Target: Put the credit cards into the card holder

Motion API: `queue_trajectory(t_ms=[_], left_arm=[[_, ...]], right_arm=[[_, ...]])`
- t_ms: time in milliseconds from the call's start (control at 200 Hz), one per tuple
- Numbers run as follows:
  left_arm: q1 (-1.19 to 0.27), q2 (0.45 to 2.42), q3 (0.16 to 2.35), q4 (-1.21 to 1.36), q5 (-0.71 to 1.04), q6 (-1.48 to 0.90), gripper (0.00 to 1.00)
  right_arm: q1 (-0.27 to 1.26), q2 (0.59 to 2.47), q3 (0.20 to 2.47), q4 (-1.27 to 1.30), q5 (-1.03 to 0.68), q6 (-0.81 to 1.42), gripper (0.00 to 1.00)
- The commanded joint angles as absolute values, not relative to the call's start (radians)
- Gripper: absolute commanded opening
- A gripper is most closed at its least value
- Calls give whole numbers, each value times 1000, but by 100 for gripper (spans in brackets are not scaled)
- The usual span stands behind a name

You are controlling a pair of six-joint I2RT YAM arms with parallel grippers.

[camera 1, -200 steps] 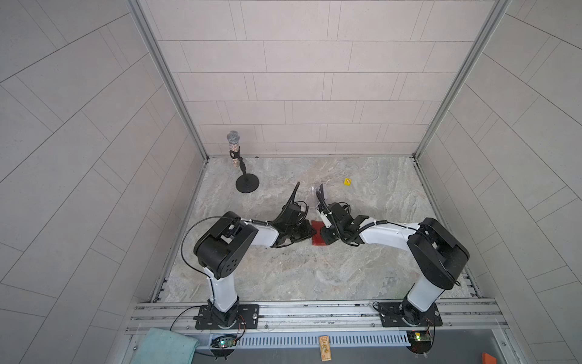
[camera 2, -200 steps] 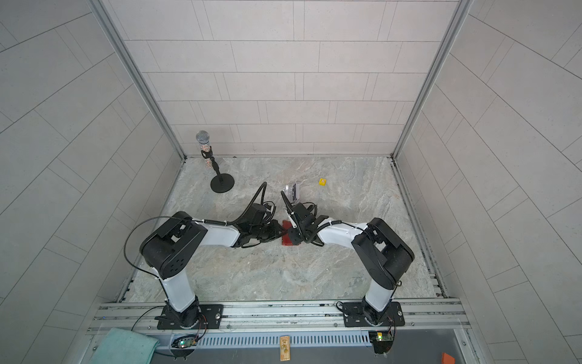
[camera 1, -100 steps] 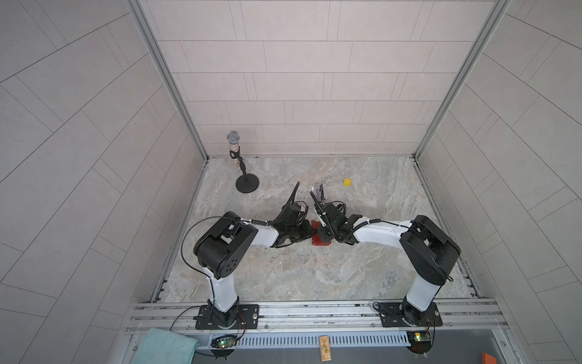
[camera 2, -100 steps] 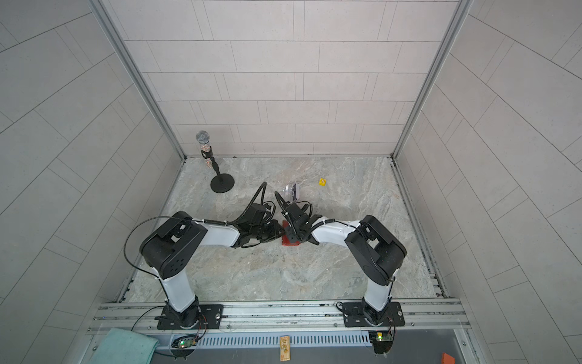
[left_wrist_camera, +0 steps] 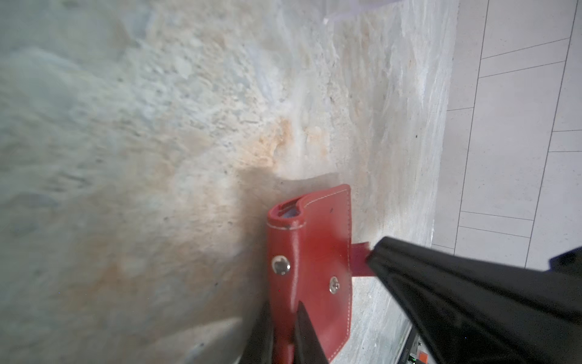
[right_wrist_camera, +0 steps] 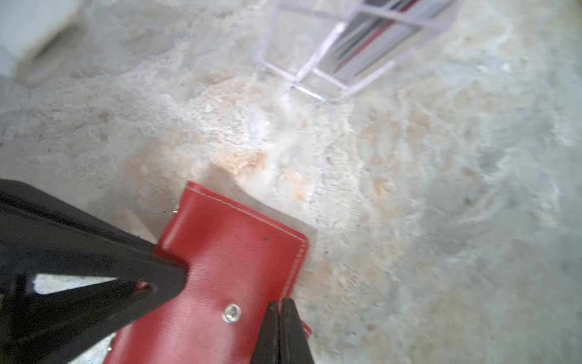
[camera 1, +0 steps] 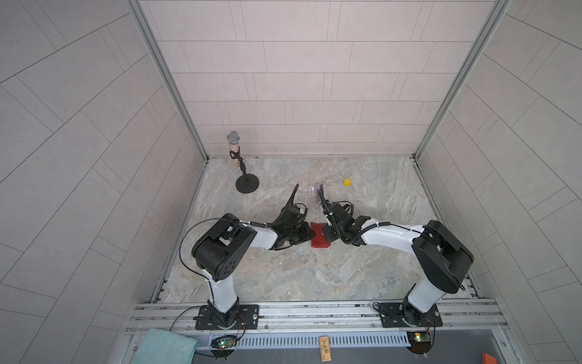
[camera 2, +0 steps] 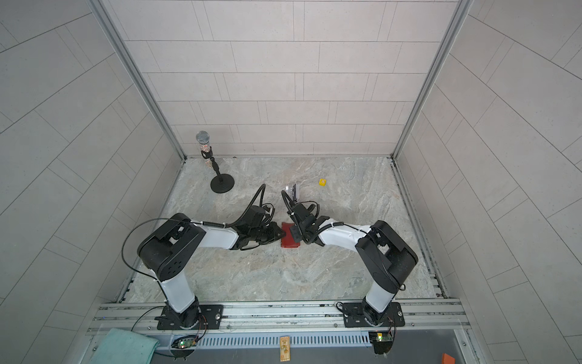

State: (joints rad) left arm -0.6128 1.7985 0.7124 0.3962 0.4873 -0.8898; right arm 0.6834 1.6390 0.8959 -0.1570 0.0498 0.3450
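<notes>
Marbled table (camera 1: 283, 277), tiled walls (camera 1: 315, 78). In a top view the red card holder (camera 1: 320, 241) lies folded. Left wrist: left gripper (left_wrist_camera: 282, 315) pinches its spine. Right wrist: right gripper (right_wrist_camera: 280, 302) clamps its tab; credit cards (right_wrist_camera: 374, 41) sit in the acrylic stand (right_wrist_camera: 283, 44). Seemingly the opening step: spread it next.

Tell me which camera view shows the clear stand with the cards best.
The right wrist view: the clear stand is close, and the cards inside it show. In both top views it is small and far. The left wrist view catches only an edge.
</notes>
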Motion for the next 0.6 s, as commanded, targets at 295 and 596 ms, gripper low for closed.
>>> queue_trajectory(t_ms=[295,596], left_arm=[[-606,1743,675,343,445,-863,39],[-607,1620,617,451,461,-819,58]], right_arm=[[640,1454,857,-180,-59,383,0],[641,1381,834,-80,-224,429,0]])
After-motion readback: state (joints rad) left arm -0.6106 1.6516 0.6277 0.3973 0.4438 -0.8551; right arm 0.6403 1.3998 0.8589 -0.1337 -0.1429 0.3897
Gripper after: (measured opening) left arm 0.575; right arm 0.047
